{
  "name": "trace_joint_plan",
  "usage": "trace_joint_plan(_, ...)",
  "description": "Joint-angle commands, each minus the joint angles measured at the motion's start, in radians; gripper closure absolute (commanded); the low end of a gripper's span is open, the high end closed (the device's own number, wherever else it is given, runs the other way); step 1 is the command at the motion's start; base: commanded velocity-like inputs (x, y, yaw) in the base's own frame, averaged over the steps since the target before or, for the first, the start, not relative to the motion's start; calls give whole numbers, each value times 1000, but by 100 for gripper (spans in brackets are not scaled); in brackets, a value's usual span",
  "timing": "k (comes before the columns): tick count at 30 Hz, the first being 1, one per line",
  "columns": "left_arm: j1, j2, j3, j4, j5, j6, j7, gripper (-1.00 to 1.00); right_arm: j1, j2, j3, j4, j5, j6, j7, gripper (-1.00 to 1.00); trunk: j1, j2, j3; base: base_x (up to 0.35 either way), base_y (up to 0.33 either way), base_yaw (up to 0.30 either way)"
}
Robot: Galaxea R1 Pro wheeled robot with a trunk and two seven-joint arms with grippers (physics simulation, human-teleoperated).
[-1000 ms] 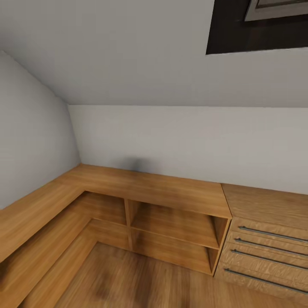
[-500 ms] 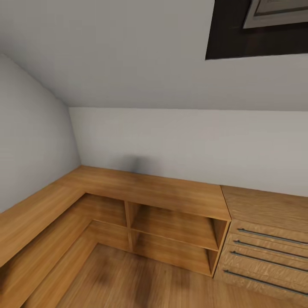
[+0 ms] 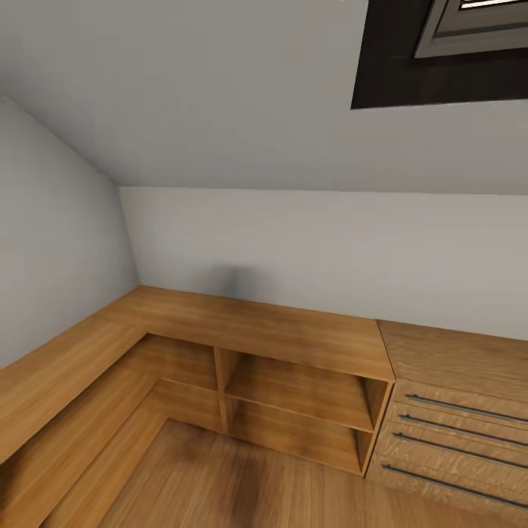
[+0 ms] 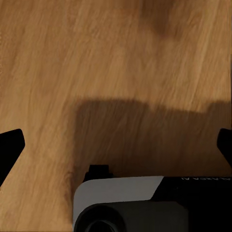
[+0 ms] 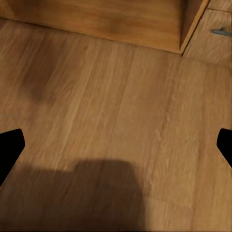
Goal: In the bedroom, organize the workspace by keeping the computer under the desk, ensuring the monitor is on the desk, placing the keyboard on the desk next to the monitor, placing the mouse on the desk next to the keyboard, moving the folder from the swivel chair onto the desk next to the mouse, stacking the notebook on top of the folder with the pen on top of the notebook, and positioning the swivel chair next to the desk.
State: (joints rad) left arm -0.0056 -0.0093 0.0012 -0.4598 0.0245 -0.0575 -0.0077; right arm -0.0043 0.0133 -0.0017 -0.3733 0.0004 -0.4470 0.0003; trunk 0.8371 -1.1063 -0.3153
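Sloping down from the upper part of the head view, the grey attic walls of the bedroom (image 3: 220, 110) meet a low vertical grey wall, with a dark-framed skylight (image 3: 447, 55) at the upper right. Below, a low L-shaped light-wood shelf unit (image 3: 257, 330) wraps the corner, its longer run lying along the back wall and its open compartments facing the room. To its right, touching it, stands a light-wood drawer chest (image 3: 455, 411) with thin grey bar handles. A light wood plank floor (image 3: 242, 484) fills the foreground. The left end effector (image 4: 116, 150) hangs above this floor with its dark fingertips (image 4: 9, 147) spread wide, pinching nothing. The right end effector (image 5: 116, 145) is likewise spread, its fingertips (image 5: 9, 145) wide apart over the floor near the shelf unit's base.
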Motion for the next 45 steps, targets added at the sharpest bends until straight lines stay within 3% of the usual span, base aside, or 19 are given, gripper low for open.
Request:
trace_joint_plan(1,-1,1,0,7,3,-34,-2,-100,0,-2,-1,14,-1,-47,-2,-100,0,-1,-1,0,0,0)
trace_joint_plan(7,-1,5,0,99,5,-209,-4,-100,0,-6,-1,73,-4,-135,-13,-100,0,-1,-1,0,0,-1)
trace_joint_plan(15,-1,8,8,135,12,-327,5,-100,0,7,-1,107,-8,-152,-16,-100,0,-1,-1,0,0,-158)
trace_joint_plan(22,-1,14,64,137,58,-331,5,-100,0,8,-2,109,-21,-151,-16,-100,0,-1,-1,0,0,-289)
trace_joint_plan(45,-1,19,68,138,61,-331,5,-100,0,11,2,124,-18,-153,-16,-100,0,-1,0,0,0,-294)
